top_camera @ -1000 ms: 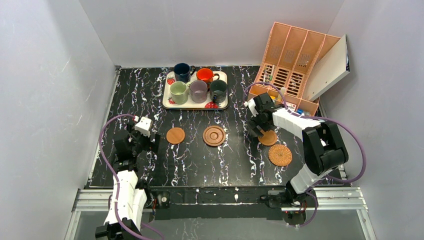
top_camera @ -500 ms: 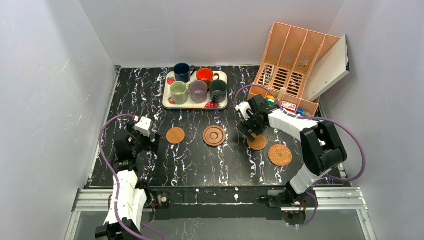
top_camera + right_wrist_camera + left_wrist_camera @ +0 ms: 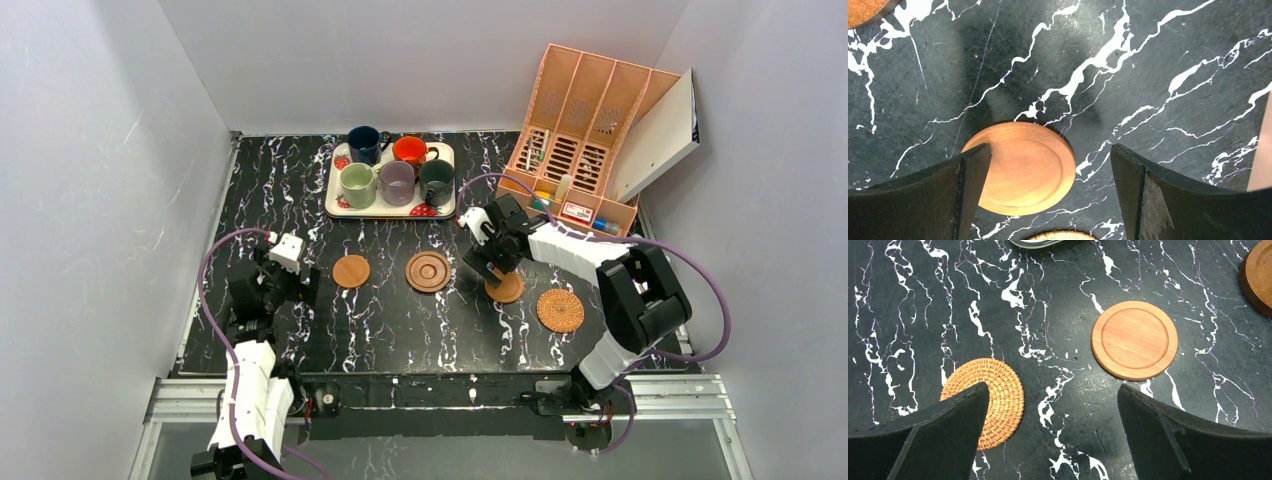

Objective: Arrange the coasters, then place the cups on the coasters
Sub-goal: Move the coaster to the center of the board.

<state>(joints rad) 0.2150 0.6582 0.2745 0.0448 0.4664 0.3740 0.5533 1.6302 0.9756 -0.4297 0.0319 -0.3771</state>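
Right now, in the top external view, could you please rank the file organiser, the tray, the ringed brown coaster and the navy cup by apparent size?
Largest: the file organiser.
Next: the tray.
Smallest: the ringed brown coaster and the navy cup; these look about alike, so I won't rank them.

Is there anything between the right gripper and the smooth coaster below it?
Nothing visible. The right gripper is open, with a fingertip down on the smooth coaster, whose top is otherwise bare, sliding it over the table. The wicker coaster lies apart, beside it.
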